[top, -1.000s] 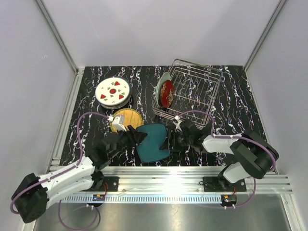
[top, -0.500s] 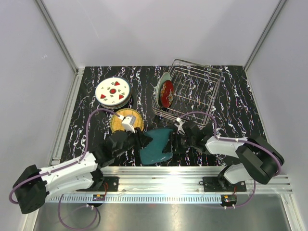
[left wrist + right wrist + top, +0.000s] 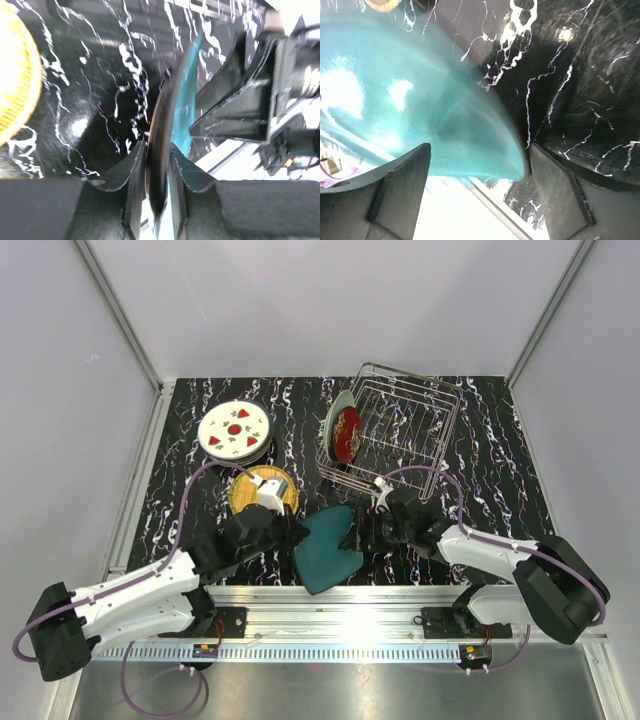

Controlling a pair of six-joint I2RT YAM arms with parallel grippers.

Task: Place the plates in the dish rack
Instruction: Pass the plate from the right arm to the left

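The teal plate [image 3: 328, 548] sits tilted on edge at lower centre of the top view, left jaws clamped on its left rim, right jaws wide apart straddling its right rim, rack [image 3: 415, 377] up-right, nearer the right arm.

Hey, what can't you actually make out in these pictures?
- Top view: what lies beneath the strawberry plate; it covers the stack, so the count is unclear.
- Top view: pale green plate in the dish rack; the red plate hides its face.
- Left wrist view: teal plate, lower rim cut off by the bottom edge.
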